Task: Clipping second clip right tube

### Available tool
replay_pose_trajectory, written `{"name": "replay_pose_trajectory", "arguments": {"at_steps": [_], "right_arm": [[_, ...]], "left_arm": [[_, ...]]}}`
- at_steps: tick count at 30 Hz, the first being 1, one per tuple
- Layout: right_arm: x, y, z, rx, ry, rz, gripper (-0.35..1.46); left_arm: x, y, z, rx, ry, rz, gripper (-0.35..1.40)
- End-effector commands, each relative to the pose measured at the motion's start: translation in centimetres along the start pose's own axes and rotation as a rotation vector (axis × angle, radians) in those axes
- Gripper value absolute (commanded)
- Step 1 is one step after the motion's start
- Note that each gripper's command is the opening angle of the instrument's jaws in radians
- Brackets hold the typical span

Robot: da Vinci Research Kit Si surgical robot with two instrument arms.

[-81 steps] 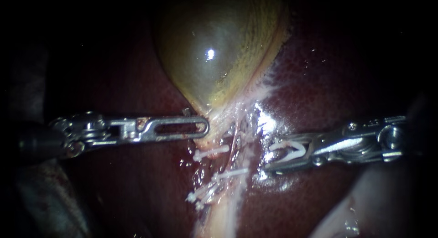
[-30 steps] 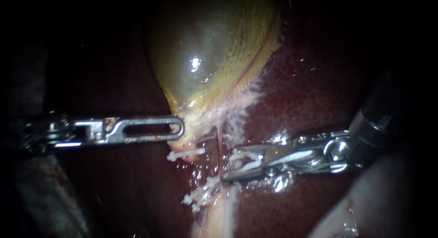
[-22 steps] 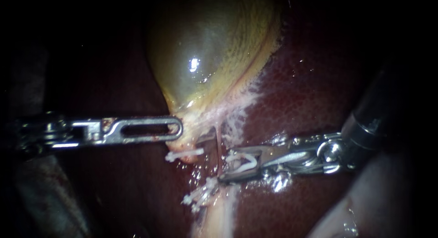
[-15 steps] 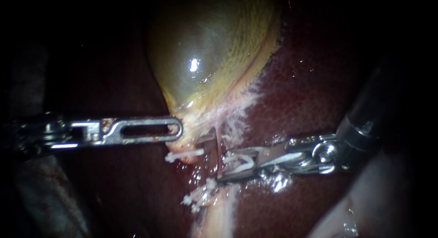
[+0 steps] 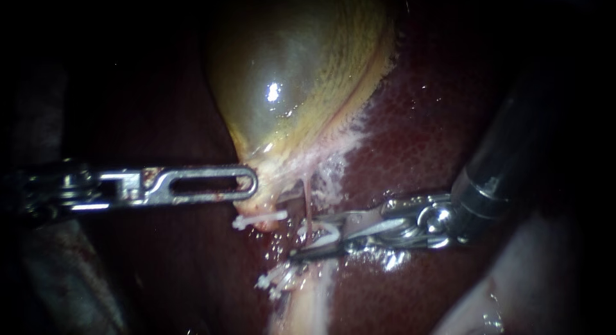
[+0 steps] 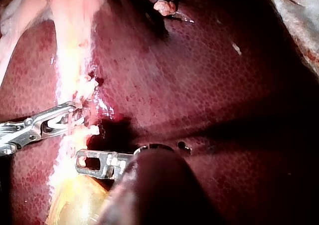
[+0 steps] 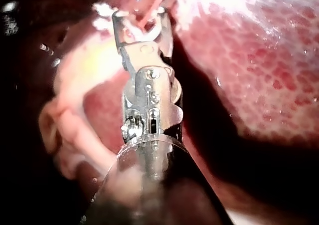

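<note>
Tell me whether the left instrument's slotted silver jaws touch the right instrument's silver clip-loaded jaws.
Apart. In the endoscope view the gallbladder's pale neck and a placed white clip lie between the left instrument and the right instrument.

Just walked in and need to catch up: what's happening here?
The left instrument has its claw on the gallbladder, holding it by the neck against the liver. The right instrument carries an open white clip in its claw, seemingly astride the thin tube below that neck, not yet squeezed shut. Other clips sit nearby.
</note>
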Motion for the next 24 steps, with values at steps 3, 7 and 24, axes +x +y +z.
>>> {"name": "replay_pose_trajectory", "arguments": {"at_steps": [3, 7, 24], "right_arm": [[0.01, 0.03, 0.01, -0.001, 0.001, 0.008, 0.39], [0.0, 0.07, 0.04, -0.001, 0.002, 0.013, 0.36], [-0.04, 0.12, 0.13, -0.007, 0.001, 0.05, -0.16]], "left_arm": [[0.0, 0.0, 0.0, 0.0, 0.0, 0.0, -0.35], [0.0, 0.01, 0.0, 0.0, 0.0, 0.0, -0.35], [0.0, 0.01, 0.01, 0.0, 0.001, 0.0, -0.35]]}}
